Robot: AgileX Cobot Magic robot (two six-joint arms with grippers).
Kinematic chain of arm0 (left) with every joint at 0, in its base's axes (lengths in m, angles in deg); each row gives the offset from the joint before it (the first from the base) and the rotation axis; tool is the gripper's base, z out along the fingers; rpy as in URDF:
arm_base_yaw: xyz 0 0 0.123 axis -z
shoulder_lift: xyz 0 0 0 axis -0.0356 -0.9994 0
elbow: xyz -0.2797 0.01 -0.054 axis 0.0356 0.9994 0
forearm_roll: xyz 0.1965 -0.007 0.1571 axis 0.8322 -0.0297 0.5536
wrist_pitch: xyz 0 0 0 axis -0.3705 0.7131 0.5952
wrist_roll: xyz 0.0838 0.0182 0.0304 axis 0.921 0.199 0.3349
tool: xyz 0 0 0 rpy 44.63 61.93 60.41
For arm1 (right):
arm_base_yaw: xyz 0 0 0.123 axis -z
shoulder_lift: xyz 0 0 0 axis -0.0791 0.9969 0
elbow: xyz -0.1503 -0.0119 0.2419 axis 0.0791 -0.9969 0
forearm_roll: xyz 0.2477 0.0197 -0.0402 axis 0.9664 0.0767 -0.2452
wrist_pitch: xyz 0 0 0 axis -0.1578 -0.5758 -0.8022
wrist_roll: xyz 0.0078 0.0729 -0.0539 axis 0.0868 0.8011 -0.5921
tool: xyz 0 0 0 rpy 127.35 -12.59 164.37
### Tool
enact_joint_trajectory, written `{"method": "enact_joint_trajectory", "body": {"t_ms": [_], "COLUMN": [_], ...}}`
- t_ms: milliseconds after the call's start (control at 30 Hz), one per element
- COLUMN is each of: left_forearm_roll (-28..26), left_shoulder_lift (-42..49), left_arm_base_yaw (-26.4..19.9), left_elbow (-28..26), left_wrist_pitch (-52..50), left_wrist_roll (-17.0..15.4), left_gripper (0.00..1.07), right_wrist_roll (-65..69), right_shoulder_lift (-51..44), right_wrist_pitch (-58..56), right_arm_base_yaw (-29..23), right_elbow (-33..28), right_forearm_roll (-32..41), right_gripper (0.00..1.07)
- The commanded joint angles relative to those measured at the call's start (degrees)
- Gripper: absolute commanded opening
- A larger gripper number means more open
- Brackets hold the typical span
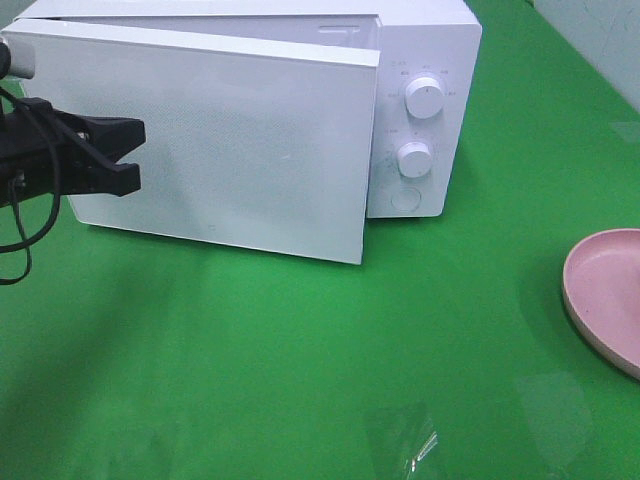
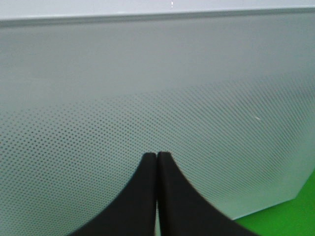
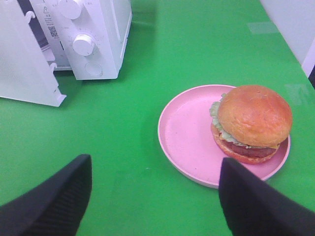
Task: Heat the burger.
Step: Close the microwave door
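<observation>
Door [image 1: 215, 150] stands partly open; our left claw [image 2: 157, 158], pressed together, is pushing it shut while our right claw [image 3: 155, 196], spread apart, stays still, the burger [image 3: 251, 123] resting on its plate [image 3: 189, 137].

Tabletop [image 1: 300, 370]: bright green covering, smooth, evenly lit; soft glare patches near the front edge; pale wall [image 1: 600, 40] at the far right corner, light grey-white, plain; white microwave [image 1: 430, 60] standing at the back, door swung open; pink plate [image 1: 605, 290] at the right edge.
</observation>
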Motion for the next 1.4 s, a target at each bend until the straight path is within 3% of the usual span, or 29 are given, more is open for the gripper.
{"method": "enact_joint_trajectory", "body": {"t_ms": [33, 367, 633, 1400], "left_forearm_roll": [-2.7, -7.7, -13.5, -17.0], "left_shoulder_lift": [-0.8, -5.3, -10.0, -18.8], "left_arm_base_yaw": [1.8, 7.2, 12.4, 17.9], "left_elbow": [-1.9, -7.7, -13.8, -25.9], "left_wrist_pitch": [2.1, 3.2, 4.2, 6.5], "left_wrist_roll": [0.2, 2.4, 6.6, 6.6], "left_gripper": [0.00, 0.00, 0.00, 0.00], "right_wrist_roll": [-0.8, -0.8, -0.8, -0.8], "right_shoulder_lift": [-1.3, -1.3, -1.3, -1.3], "right_wrist_pitch": [0.1, 0.1, 0.1, 0.1], "right_arm_base_yaw": [0.3, 0.3, 0.3, 0.3], "right_elbow": [-0.1, -0.1, -0.1, -0.1], "right_forearm_roll": [0.3, 0.3, 0.3, 0.3], "right_gripper": [0.71, 0.71, 0.71, 0.71]}}
